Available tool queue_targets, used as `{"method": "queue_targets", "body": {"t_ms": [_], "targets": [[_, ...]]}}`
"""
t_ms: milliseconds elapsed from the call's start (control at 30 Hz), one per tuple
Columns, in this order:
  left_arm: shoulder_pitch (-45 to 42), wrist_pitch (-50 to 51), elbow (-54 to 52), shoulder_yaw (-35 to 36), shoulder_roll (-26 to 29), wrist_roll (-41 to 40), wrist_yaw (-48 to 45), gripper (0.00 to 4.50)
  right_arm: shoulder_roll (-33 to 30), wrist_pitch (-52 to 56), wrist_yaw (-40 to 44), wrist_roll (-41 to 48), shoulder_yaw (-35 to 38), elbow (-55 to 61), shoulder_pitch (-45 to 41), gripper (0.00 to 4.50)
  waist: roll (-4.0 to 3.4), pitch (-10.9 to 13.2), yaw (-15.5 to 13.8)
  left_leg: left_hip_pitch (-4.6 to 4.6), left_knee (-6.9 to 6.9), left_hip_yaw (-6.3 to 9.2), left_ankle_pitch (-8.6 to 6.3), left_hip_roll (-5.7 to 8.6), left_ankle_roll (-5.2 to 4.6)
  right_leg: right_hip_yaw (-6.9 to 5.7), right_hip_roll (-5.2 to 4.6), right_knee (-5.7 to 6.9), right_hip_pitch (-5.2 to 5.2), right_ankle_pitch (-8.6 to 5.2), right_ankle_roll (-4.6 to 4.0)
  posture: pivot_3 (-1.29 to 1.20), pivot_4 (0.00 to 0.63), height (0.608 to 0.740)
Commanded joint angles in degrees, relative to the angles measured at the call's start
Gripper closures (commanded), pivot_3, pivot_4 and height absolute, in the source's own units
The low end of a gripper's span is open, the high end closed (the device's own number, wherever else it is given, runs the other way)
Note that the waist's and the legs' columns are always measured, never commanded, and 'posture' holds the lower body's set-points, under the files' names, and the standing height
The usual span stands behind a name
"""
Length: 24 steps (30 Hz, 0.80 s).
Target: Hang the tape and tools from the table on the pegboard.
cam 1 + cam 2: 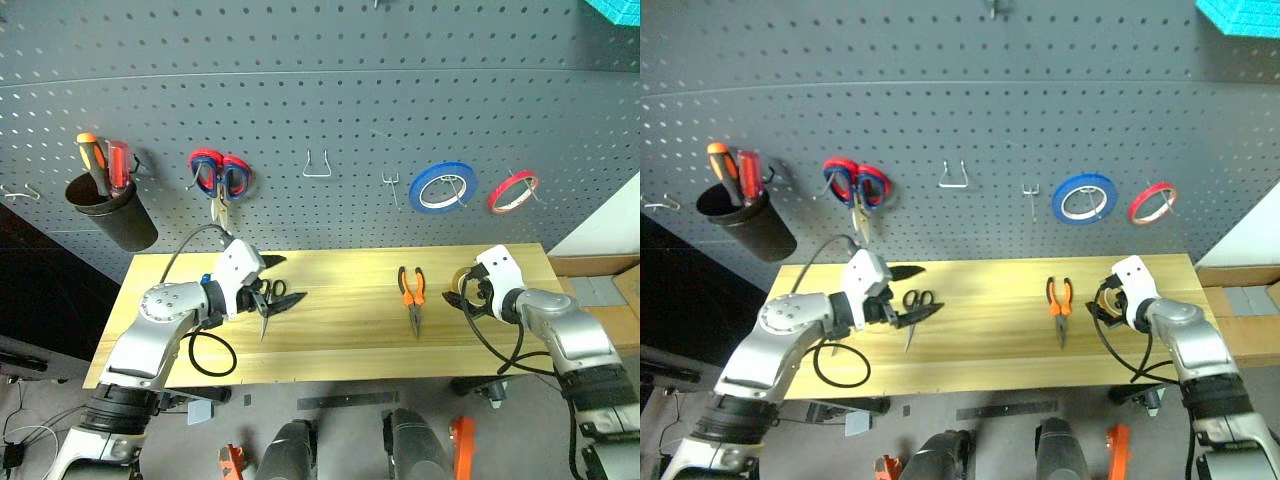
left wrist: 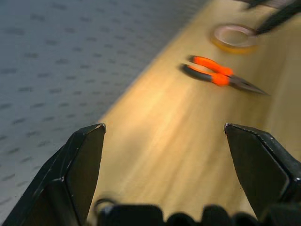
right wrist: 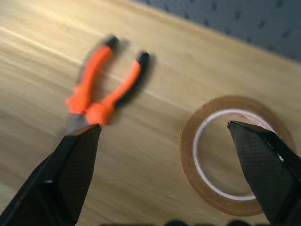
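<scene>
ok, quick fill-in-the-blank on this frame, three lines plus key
1. The orange-and-black-handled pliers lie on the light yellow wooden ____.
2. The blue tape roll hangs on the dark pegboard beside a smaller ____ roll.
3. The right gripper hovers over the yellow tape ring with its jaws ____.

Missing: table; red; open

- The left arm (image 1: pixel 160 325) is a run of rounded silver-grey metal shells, with a black ribbed cuff near the shoulder.
- A white angular wrist housing (image 1: pixel 238 272) sits at its end, beside a small blue fitting.
- A black cable (image 1: pixel 205 355) loops from the left forearm; a thinner grey one arches over the wrist.
- The left gripper (image 2: pixel 164 141) has two black wedge-shaped fingers with matte, chamfered faces.
- The right arm (image 1: pixel 565 335) matches it: silver shells, a white wrist block, black looping cable.
- The right gripper (image 3: pixel 164 141) carries the same black tapered fingers.
</scene>
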State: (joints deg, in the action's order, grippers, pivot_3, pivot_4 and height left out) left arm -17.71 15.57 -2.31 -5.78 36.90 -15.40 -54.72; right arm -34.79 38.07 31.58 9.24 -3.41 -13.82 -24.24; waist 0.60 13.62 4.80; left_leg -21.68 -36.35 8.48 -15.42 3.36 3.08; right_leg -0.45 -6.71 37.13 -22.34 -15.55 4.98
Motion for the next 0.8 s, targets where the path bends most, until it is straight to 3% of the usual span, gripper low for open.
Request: {"method": "queue_targets", "body": {"t_ms": [33, 267, 500, 600, 800], "targets": [[-2.86, -0.94, -0.46, -3.56, 0.65, 1.34, -4.49, 0.16, 0.36, -2.33, 1.67, -2.82, -2.05, -7.24, -4.17, 0.0, 0.06, 0.64, 0.09, -0.15, -0.06, 0.02, 0.0, 0.0, 0.0, -0.02, 0.0, 0.03, -0.12, 0.01, 0.0, -0.14, 0.305, 0.74], [-6.94, -4.25, 2.41, -6.57, -0.07, 3.25, -8.92, 0.16, 2.23, -7.35, 3.94, -6.84, -4.43, -24.15, -12.21, 0.0, 0.08, 2.06, 0.34, -1.13, -0.66, -0.08, 0.03, 0.04, 0.08, -0.02, -0.04, 0.23, -0.92, 0.11, 0.06, -0.13, 0.317, 0.74], [-8.84, -7.91, 3.65, -7.43, -1.4, 5.14, -9.28, 0.16, 4.47, -11.27, 5.99, -9.75, -5.26, -39.39, -18.61, 0.0, 0.17, 2.34, 0.28, -1.11, -0.77, -0.11, 0.04, 0.05, 0.09, -0.02, -0.07, 0.55, -0.97, 0.11, 0.06, -0.1, 0.311, 0.74], [-8.63, -8.44, 3.46, -7.39, -1.37, 5.61, -9.36, 0.12, 4.71, -11.56, 7.88, -11.06, -5.9, -42.9, -19.68, 0.6, 0.19, 2.33, 0.28, -1.09, -0.8, -0.11, 0.04, 0.05, 0.09, -0.02, -0.07, 0.6, -0.96, 0.11, 0.06, -0.09, 0.302, 0.74], [-8.39, -8.88, 3.31, -6.62, -1.64, 5.51, -9.04, 0.12, 5.32, -11.84, 9.57, -12.96, -5.85, -46.87, -20.46, 2.64, 0.38, 2.22, 0.26, -1.05, -0.83, -0.11, 0.04, 0.05, 0.1, -0.01, -0.06, 0.67, -0.96, 0.11, 0.06, -0.1, 0.281, 0.74]]}}
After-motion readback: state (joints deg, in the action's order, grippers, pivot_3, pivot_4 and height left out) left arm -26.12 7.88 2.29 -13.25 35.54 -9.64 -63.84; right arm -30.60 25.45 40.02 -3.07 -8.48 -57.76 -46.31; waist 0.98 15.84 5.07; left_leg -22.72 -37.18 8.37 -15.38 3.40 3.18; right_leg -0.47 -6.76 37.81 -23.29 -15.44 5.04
